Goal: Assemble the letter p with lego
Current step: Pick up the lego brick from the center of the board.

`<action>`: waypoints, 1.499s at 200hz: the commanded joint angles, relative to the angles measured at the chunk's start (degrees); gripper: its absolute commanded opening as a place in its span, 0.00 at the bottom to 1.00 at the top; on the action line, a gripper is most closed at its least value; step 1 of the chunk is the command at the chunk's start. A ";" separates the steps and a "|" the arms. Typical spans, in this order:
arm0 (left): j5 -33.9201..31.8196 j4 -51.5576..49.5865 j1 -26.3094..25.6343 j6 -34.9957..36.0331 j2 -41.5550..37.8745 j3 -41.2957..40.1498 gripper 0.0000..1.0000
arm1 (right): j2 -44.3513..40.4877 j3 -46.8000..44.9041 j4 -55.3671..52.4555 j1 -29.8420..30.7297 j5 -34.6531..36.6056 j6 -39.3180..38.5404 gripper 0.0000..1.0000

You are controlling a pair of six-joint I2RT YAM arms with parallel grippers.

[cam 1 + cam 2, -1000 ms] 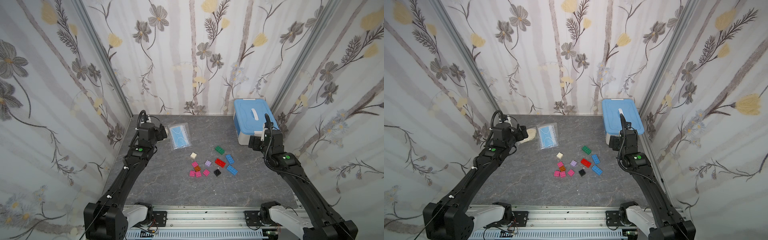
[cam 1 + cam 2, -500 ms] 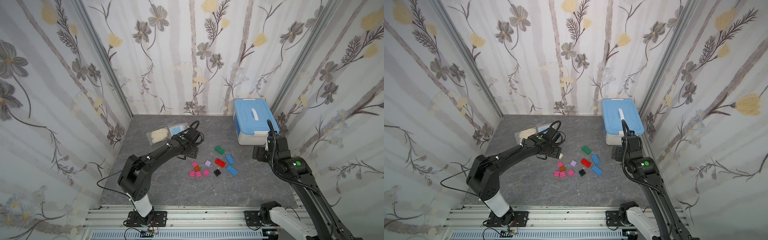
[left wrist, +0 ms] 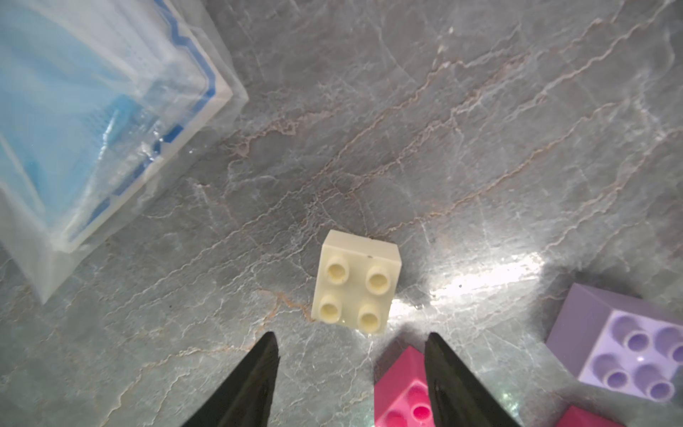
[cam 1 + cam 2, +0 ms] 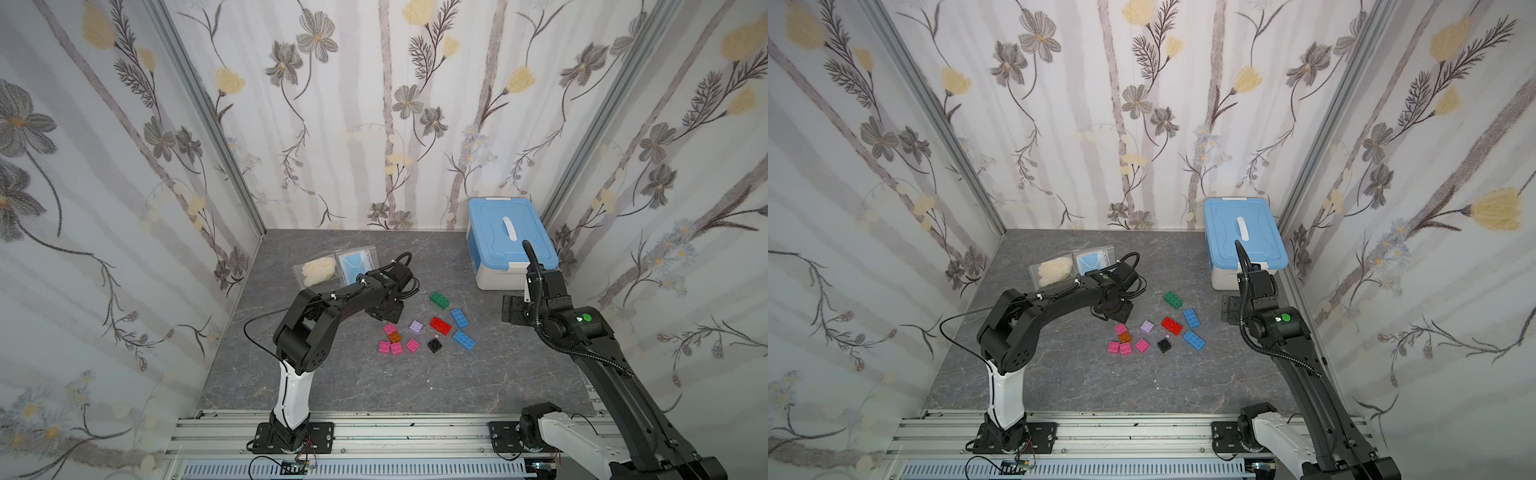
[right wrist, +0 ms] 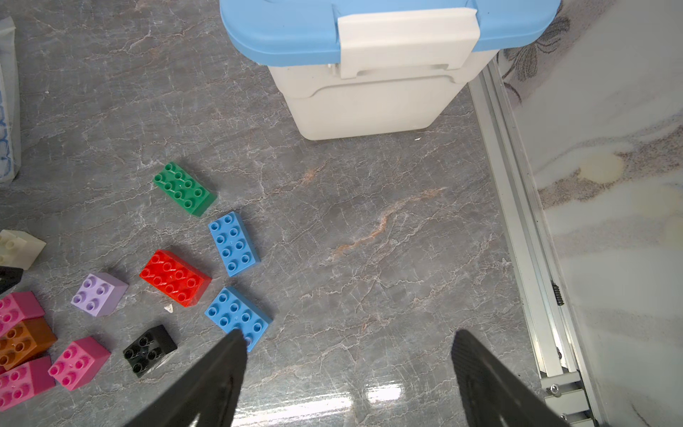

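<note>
The lego lies loose mid-table: a green brick point(image 4: 439, 299), a red one point(image 4: 440, 325), two blue ones point(image 4: 459, 318) point(image 4: 464, 340), a black one point(image 4: 434, 344), a lavender one point(image 4: 416, 327), an orange one point(image 4: 395, 336) and several pink ones point(image 4: 412, 345). My left gripper point(image 3: 349, 344) is open and low over the table. The cream brick point(image 3: 356, 283) sits just ahead of its tips, and a pink brick point(image 3: 403, 392) lies against one finger. In both top views this gripper point(image 4: 384, 309) hides the cream brick. My right gripper point(image 5: 347, 340) stands open over bare table, right of the bricks.
A white box with a blue lid point(image 4: 511, 245) stands at the back right, close behind my right arm. Two clear bags lie at the back left, one with cream stuff point(image 4: 318, 270), one with a blue mask point(image 4: 357, 264). An aluminium rail point(image 5: 517, 222) edges the table's right side.
My left arm has swung from the back left corner to the bricks' left edge, and its jaws have narrowed. My right arm has drawn back a little towards the front right.
</note>
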 commanded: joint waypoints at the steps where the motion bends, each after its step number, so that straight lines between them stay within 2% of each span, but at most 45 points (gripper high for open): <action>1: 0.50 2.15 0.02 1.66 0.72 0.51 0.63 | 0.55 0.06 1.49 0.01 -0.77 -0.57 0.88; 76: -0.58 3.76 0.33 3.52 3.00 0.51 0.52 | 0.64 -0.05 1.18 0.01 -0.98 -0.79 0.87; 105: -1.47 3.41 0.58 4.08 3.41 3.05 0.48 | 0.64 -0.01 1.07 0.01 -1.13 -0.85 0.86; 171: -2.04 2.14 0.58 4.79 3.78 4.35 0.47 | 0.73 -0.14 0.92 0.01 -1.28 -0.87 0.86; 226: -2.24 0.77 0.59 4.80 4.93 4.16 0.53 | 1.00 -0.07 0.81 0.01 -1.77 -0.96 0.86; 300: -2.02 0.95 0.58 4.99 5.12 4.18 0.46 | 0.82 -0.09 0.55 0.01 -1.78 -0.98 0.86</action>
